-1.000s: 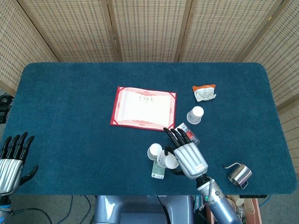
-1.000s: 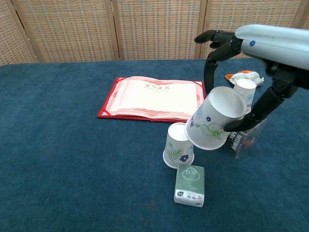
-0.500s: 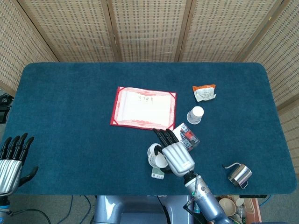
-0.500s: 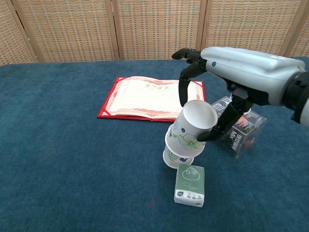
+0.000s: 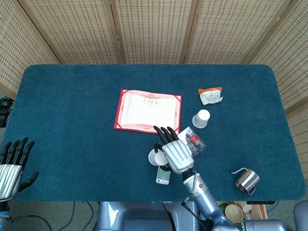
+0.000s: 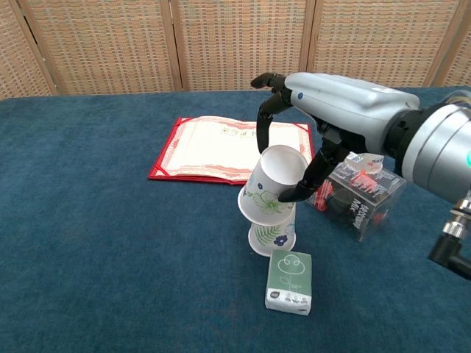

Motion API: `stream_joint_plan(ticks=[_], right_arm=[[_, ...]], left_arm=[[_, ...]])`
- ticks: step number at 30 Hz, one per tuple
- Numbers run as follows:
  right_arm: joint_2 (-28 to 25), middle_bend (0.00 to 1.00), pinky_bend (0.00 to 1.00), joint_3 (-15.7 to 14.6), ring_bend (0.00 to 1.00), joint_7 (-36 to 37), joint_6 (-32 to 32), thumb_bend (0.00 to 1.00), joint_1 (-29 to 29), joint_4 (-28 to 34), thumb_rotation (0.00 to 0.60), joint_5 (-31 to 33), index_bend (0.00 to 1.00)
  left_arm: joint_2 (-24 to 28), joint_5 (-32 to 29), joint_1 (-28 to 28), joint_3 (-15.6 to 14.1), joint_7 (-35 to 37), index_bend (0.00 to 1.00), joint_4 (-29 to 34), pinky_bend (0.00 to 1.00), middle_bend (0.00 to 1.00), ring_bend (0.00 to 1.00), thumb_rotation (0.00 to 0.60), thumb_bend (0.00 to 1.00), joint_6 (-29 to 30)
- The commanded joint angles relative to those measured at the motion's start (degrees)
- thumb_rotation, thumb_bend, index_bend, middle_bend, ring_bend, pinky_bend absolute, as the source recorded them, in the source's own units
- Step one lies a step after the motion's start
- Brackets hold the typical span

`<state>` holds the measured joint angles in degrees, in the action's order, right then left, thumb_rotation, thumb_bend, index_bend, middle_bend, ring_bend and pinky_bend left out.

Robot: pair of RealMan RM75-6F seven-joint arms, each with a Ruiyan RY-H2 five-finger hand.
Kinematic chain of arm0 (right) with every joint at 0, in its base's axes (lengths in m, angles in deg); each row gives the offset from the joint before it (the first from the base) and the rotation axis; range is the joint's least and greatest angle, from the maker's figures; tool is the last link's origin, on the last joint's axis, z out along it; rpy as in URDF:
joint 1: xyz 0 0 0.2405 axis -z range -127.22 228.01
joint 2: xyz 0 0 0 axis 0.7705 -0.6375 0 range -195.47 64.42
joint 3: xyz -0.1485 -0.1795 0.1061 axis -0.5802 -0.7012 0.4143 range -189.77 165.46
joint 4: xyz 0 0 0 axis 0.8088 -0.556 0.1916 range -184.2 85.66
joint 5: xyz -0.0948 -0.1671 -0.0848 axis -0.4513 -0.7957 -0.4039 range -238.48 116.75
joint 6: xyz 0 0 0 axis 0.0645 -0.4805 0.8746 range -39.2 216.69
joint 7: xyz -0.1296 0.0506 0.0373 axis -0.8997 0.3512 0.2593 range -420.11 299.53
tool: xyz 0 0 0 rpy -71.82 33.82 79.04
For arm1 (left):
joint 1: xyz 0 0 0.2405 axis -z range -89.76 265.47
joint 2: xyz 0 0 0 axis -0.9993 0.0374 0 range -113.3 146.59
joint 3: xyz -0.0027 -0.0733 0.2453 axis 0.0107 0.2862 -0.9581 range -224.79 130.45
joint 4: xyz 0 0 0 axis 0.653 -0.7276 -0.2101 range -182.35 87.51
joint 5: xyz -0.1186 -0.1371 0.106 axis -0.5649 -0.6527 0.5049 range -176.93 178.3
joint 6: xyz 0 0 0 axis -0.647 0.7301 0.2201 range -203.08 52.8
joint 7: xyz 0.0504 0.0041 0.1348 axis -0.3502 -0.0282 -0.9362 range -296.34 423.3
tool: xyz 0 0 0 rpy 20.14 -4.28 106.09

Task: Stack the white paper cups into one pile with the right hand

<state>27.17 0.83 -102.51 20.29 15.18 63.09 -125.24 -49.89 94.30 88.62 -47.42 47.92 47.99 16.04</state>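
My right hand (image 6: pixel 324 110) holds a white paper cup with a leaf print (image 6: pixel 269 193), tilted, closed base up and to the right. The held cup's mouth sits over the base of a second leaf-print cup (image 6: pixel 272 237) standing upside down on the cloth; how deep it sits I cannot tell. In the head view both cups show, overlapping, at the right hand's left. A third white cup (image 5: pixel 201 118) stands apart, further back on the right. My left hand (image 5: pixel 12 163) hovers empty at the table's near left corner, fingers straight.
A green tissue pack (image 6: pixel 289 282) lies just in front of the standing cup. A clear box with red print (image 6: pixel 360 195) sits right of the cups. A red-bordered certificate (image 5: pixel 148 110), a snack packet (image 5: pixel 211 95) and a metal pitcher (image 5: pixel 246 180) also lie on the blue cloth.
My right hand has carried the tilted cup leftward and down, from beside the standing cup to over its upturned base. The left hand has stayed put.
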Motion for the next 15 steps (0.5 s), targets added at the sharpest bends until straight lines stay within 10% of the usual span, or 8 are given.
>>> stream_joint_plan(ticks=[1,11,15], right_arm=[[0.64,0.05,0.00,0.24,0.00,-0.17,0.01,0.09,-0.79,-1.38,0.600,0.37,0.53],[2.10,0.02,0.00,-0.13,0.00,-2.39,-0.22,0.09,-2.48,-3.75,0.600,3.06,0.53],[2.48,0.00,0.00,-0.43,0.00,-3.28,0.03,0.09,-3.14,-4.49,0.600,4.77,0.38]], left_arm=[[-0.09,0.17,0.03,-0.20,-0.04,0.00,-0.14,0.00,0.00,0.00,0.600,0.27,-0.18],[-0.28,0.18,0.13,-0.37,0.10,0.00,-0.57,0.00,0.00,0.00,0.600,0.27,-0.54],[-0.34,0.46,0.20,-0.49,0.14,0.00,-0.68,0.00,0.00,0.00,0.600,0.27,-0.61]])
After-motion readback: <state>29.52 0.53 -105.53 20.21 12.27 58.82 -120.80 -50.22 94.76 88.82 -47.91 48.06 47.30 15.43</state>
